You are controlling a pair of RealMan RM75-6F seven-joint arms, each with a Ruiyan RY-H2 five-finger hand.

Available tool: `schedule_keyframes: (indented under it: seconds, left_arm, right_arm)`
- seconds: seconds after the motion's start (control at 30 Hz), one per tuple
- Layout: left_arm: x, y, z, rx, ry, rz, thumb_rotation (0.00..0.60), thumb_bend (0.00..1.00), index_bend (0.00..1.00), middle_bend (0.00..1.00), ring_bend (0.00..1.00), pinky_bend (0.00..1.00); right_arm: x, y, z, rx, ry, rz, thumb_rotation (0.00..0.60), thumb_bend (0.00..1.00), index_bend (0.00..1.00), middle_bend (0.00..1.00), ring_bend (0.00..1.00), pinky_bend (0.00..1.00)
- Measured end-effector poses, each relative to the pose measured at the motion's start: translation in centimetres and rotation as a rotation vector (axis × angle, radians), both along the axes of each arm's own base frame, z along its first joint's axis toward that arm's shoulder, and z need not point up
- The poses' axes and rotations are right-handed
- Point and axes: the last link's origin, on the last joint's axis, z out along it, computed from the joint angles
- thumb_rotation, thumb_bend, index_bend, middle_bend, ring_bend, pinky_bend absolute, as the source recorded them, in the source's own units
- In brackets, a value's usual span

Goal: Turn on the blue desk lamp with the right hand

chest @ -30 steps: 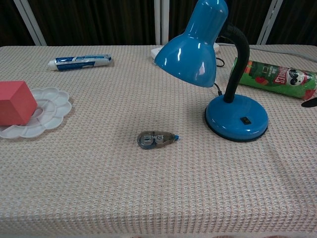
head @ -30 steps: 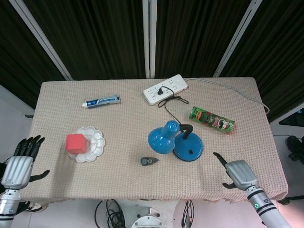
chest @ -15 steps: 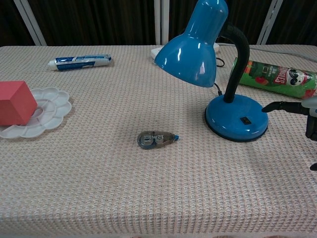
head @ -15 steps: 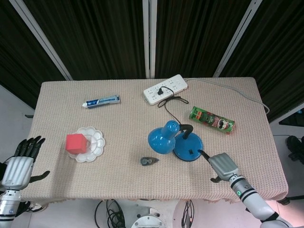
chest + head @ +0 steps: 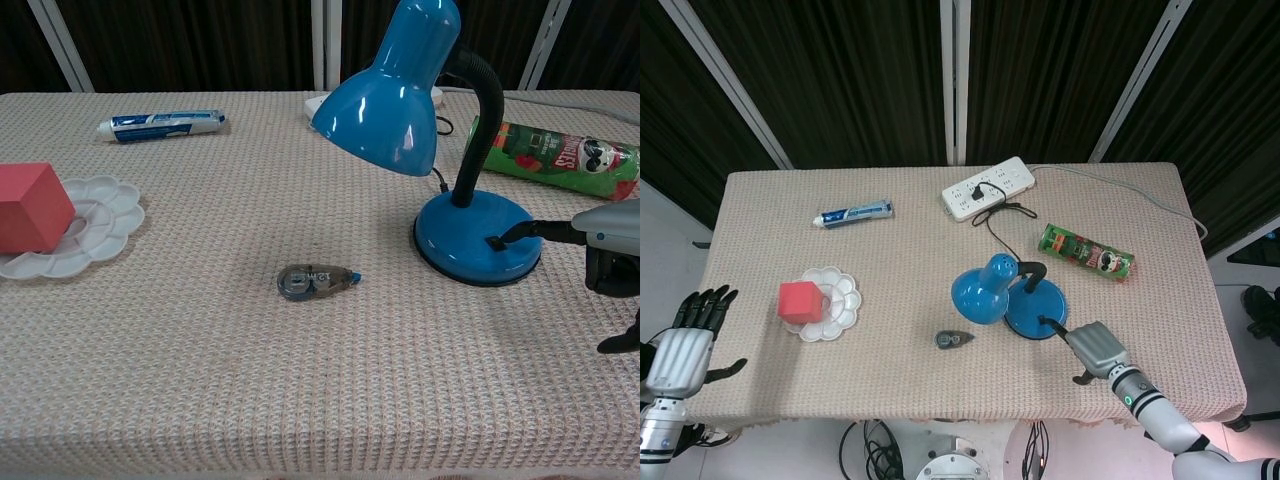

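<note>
The blue desk lamp stands right of the table's middle, with its round base on the cloth and its shade bent down to the left. A small black switch sits on top of the base. My right hand reaches in from the right with one finger stretched out, its tip touching the switch; the other fingers are curled in. The lamp shows no light. My left hand hangs off the table's left front corner, fingers spread, holding nothing.
A correction tape roller lies left of the lamp. A green chips can lies behind my right hand. A white power strip and the lamp's cord are at the back. A toothpaste tube and a red cube on a white palette are at the left.
My right hand has moved left from the table's front right edge to the lamp base, and its outstretched finger now touches the switch. The left hand has stayed still.
</note>
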Motion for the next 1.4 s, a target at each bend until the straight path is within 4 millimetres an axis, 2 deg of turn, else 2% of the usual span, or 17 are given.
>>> schedule_keyframes:
  seconds: [0.97, 1.17, 1.4]
  left_arm:
    - [-0.2, -0.2, 0.1, 0.006, -0.005, 0.002, 0.600, 0.03, 0.00, 0.00, 0.00, 0.00]
    - [-0.2, -0.3, 0.2, 0.009, -0.006, 0.001, 0.600, 0.03, 0.00, 0.00, 0.00, 0.00]
    - [0.0, -0.1, 0.2, 0.006, -0.005, -0.005, 0.600, 0.03, 0.00, 0.00, 0.00, 0.00]
  right_arm:
    - [-0.9, 0.7, -1.2, 0.014, -0.002, -0.050, 0.600, 0.07, 0.00, 0.93, 0.82, 0.82]
    - [-0.2, 0.4, 0.5, -0.092, -0.050, -0.013, 0.600, 0.07, 0.00, 0.93, 0.82, 0.82]
    - [-0.9, 1.2, 5.4, -0.311, -0.114, 0.002, 0.600, 0.06, 0.00, 0.91, 0.81, 0.80]
